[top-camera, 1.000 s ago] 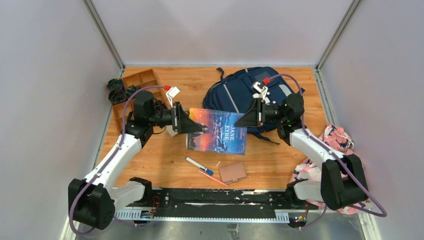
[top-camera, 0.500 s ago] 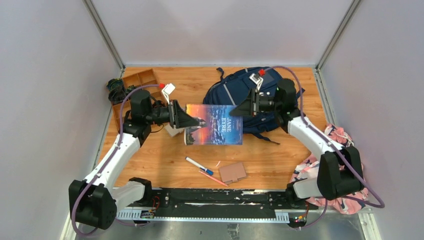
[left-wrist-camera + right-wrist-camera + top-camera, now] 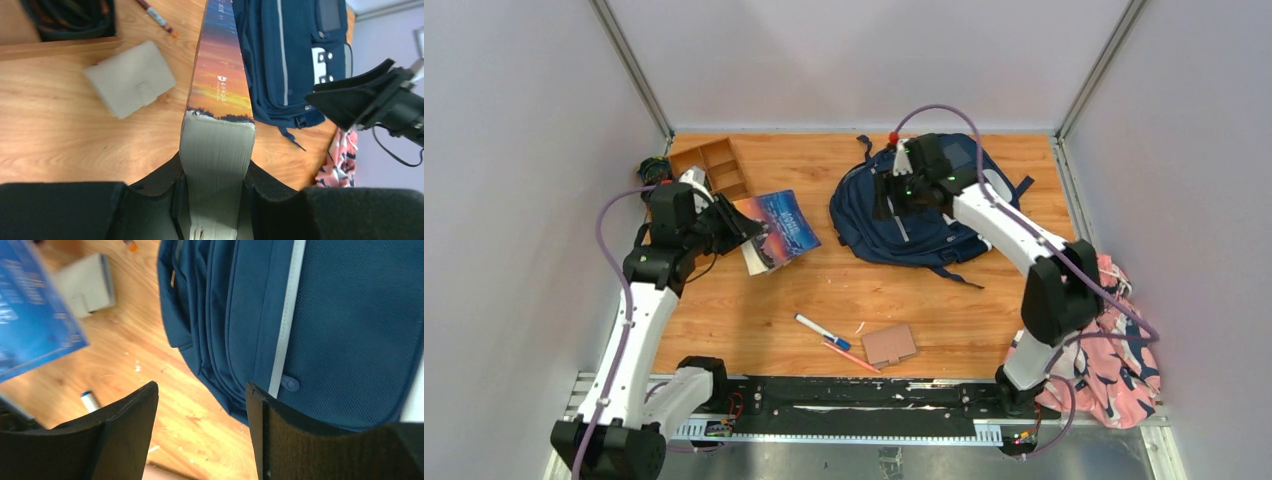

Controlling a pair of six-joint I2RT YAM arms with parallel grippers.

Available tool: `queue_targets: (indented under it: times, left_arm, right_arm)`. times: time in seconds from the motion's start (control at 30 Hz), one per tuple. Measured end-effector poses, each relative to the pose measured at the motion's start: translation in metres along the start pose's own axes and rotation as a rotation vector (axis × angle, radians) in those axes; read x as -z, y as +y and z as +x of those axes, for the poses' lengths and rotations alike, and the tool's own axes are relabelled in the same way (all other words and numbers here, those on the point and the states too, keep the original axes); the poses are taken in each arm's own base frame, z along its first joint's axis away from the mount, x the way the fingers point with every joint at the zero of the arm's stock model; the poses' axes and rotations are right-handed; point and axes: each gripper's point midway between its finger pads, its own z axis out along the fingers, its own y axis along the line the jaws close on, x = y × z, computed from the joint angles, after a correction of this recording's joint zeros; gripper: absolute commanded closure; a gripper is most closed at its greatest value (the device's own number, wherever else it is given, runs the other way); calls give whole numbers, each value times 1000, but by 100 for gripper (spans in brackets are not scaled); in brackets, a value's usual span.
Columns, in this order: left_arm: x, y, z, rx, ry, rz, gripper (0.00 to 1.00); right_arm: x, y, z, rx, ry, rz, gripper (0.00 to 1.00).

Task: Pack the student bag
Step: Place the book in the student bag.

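Note:
The navy student bag (image 3: 924,215) with grey stripes lies at the back middle-right of the table. It also shows in the left wrist view (image 3: 285,60) and the right wrist view (image 3: 325,315). My left gripper (image 3: 742,232) is shut on a thick book (image 3: 781,228) with a sunset cover, held tilted above the table's left side. In the left wrist view the left gripper (image 3: 215,190) clamps the book's page edge (image 3: 217,150). My right gripper (image 3: 886,195) hovers over the bag's left part. The right gripper (image 3: 201,387) is open and empty there.
A white-and-blue pen (image 3: 822,331), a pencil (image 3: 849,355) and a tan wallet (image 3: 889,344) lie at the front middle. A wooden organiser tray (image 3: 714,160) and black cables (image 3: 652,170) are at the back left. A pink patterned cloth (image 3: 1104,345) hangs at the right edge.
The right gripper has let go of the book and swung back over the bag. The left gripper has carried the book to the left and tilted it.

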Motion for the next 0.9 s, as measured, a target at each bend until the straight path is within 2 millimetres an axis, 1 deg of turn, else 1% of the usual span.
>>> queue_targets:
  times: [0.07, 0.13, 0.23, 0.3, 0.4, 0.5, 0.7, 0.77, 0.83, 0.87, 0.9]
  left_arm:
    - [13, 6, -2, 9, -36, -49, 100]
    - [24, 8, -5, 10, -63, -86, 100]
    - [32, 8, -11, 8, -90, -107, 100]
    - [33, 8, -12, 8, -93, -110, 100]
    - [33, 10, -9, 11, -82, -117, 100]
    - [34, 10, -8, 10, -79, -116, 100]
    - [35, 7, -6, 8, -72, -100, 100]
    - [36, 6, -5, 8, -70, -96, 100]
    - [36, 6, -5, 9, -68, -93, 100]
    - [35, 5, -4, 10, -66, -91, 100]
    - [35, 5, -4, 11, -64, -89, 100]
  right_arm:
    - [-20, 0, 12, 40, 61, 41, 38]
    - [-38, 4, 21, 81, 116, 56, 40]
    - [-68, 13, 14, 139, 134, 54, 44]
    - [-86, 16, 10, 160, 140, 49, 46]
    - [-106, 15, 7, 172, 151, 49, 47]
    - [-120, 10, 9, 174, 162, 61, 51]
    - [-135, 2, 13, 174, 184, 86, 52]
    - [-139, 0, 17, 172, 196, 91, 55]
    - [-143, -3, 21, 170, 206, 97, 63]
    - [-145, -4, 22, 172, 209, 101, 74]
    - [-145, -6, 23, 174, 210, 108, 89]
